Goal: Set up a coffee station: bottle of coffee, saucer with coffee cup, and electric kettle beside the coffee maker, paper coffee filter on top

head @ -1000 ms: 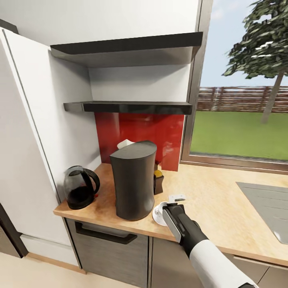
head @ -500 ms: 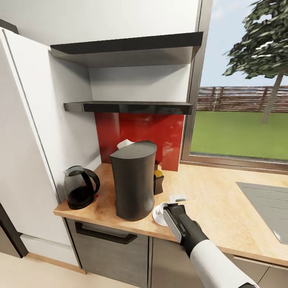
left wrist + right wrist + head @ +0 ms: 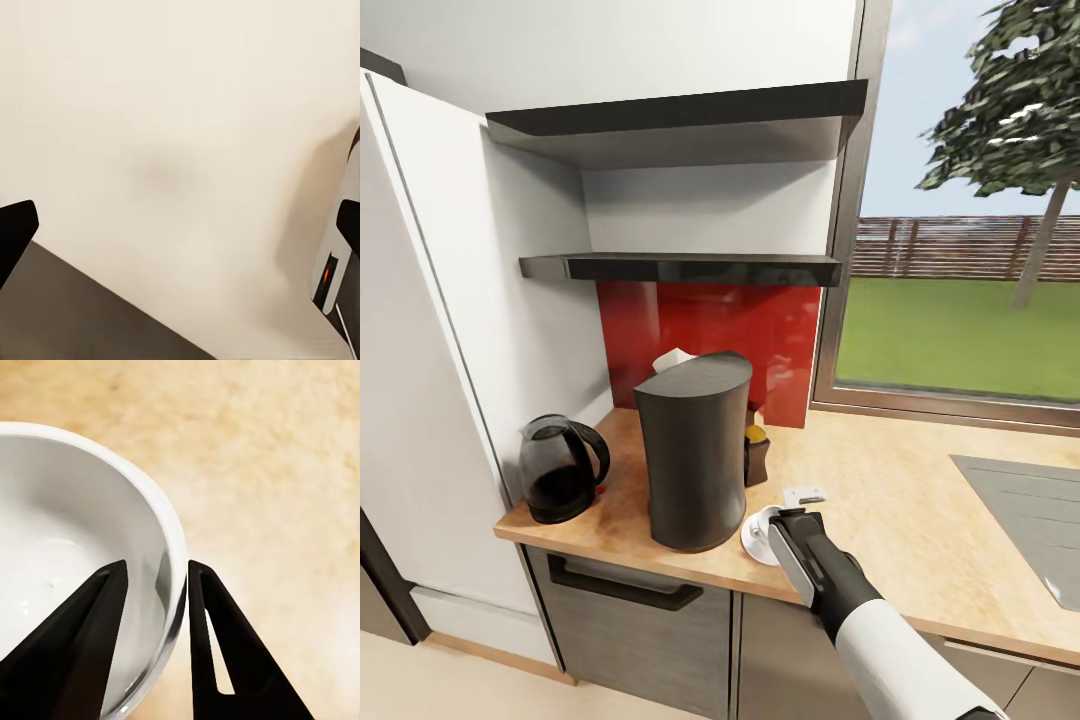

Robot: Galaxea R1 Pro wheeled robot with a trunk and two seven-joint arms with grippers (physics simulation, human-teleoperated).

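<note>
The charcoal coffee maker (image 3: 695, 460) stands on the wood-grain kitchen countertop (image 3: 900, 540). A white paper coffee filter (image 3: 672, 360) peeks up at its top rear edge. The bottle of coffee (image 3: 756, 453) stands just behind it to the right. The glass electric kettle (image 3: 560, 470) sits to its left. At its right foot the white coffee cup (image 3: 764, 520) rests on the saucer (image 3: 750, 542). My right gripper (image 3: 782, 517) is partly open around the cup's rim (image 3: 171, 547), one finger inside and one outside. My left gripper (image 3: 180, 225) is open over a plain cream surface.
The thin glossy black kitchen shelf (image 3: 690, 267) hangs above the red backsplash, with a thicker black board (image 3: 680, 115) higher up. A small white item (image 3: 803, 494) lies on the counter near the cup. The steel sink (image 3: 1030, 520) is at right. A white tall cabinet stands left.
</note>
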